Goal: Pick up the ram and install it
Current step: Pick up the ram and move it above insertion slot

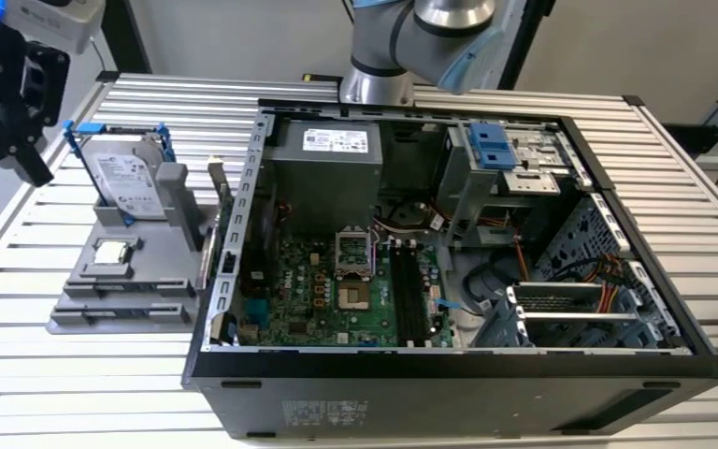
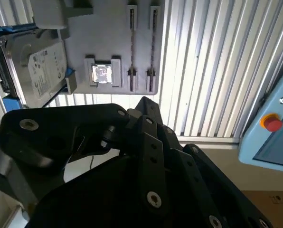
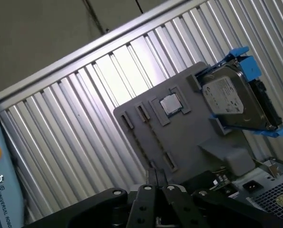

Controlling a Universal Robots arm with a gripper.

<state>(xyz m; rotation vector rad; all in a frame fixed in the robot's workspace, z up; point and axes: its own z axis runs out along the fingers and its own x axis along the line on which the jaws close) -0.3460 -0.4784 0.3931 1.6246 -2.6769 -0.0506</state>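
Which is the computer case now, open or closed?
Open. In the exterior view the computer case lacks its side cover, and the motherboard inside shows.

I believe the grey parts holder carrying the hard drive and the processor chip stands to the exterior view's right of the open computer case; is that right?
Not quite: the exterior view shows the grey parts holder to the exterior view's left of the open computer case, not its right. It does carry the hard drive and the processor chip.
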